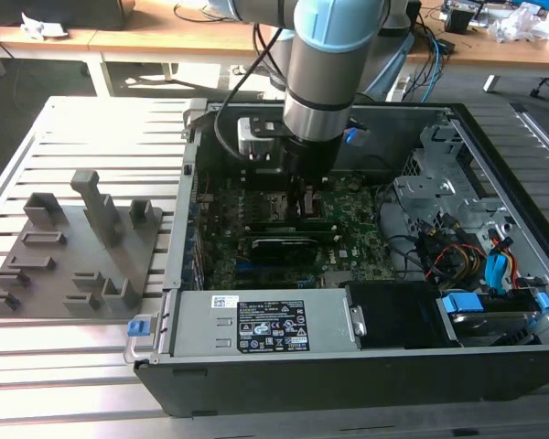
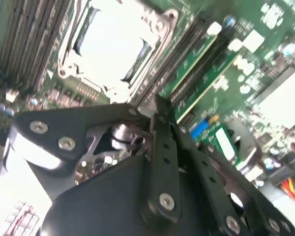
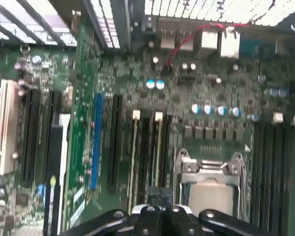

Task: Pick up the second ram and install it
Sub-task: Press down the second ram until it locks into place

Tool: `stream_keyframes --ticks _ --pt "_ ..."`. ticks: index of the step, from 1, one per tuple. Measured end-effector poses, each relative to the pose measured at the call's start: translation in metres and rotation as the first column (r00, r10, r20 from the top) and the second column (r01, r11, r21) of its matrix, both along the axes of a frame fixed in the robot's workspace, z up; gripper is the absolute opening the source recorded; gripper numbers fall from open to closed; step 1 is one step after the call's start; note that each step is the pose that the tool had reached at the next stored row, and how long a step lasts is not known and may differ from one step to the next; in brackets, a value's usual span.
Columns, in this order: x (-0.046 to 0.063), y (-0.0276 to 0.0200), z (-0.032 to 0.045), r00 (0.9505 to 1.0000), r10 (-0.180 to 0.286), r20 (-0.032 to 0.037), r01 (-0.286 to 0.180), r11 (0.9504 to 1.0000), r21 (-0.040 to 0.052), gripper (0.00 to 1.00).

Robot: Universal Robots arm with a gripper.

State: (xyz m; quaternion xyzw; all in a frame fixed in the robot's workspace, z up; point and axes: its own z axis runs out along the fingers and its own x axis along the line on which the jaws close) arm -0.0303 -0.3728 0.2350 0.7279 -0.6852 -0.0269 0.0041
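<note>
Arm reaches down into the open computer case (image 1: 284, 366). Gripper (image 3: 160, 195) fingers pressed together, tips over the memory slots (image 3: 147, 147) beside the processor socket (image 3: 211, 182). Second ram (image 2: 199, 61) sits in a slot just beside the socket. Graphics card (image 1: 279, 245) close by; cable bundle (image 1: 457, 256) toward the exterior view's right. Grey parts tray (image 1: 73, 247) outside, on the slatted table (image 1: 37, 366).

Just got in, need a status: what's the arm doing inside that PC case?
The arm is reaching down into the open computer case, its gripper low over the motherboard, right beside the CPU socket. The fingertips look closed together above the memory slots next to the socket, where a green RAM stick appears to be sitting already. Whether it is fully seated cannot be told. The grey fixture tray outside the case, at the exterior view's left, holds no stick.
</note>
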Motion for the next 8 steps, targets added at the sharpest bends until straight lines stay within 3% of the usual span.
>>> stream_keyframes --ticks 2,3,4,8 --pt "0.000 0.0005 0.0128 1.0000 0.000 0.0000 0.000 1.0000 -0.0005 0.11" --pt "0.000 0.0010 0.0293 1.0000 0.000 0.0001 0.000 1.0000 -0.0007 0.11" --pt "0.000 0.0014 0.0356 1.0000 0.000 0.0000 0.000 1.0000 -0.0013 0.11" --pt "0.000 0.0014 0.0359 1.0000 0.000 0.0001 0.000 1.0000 -0.0012 0.11"
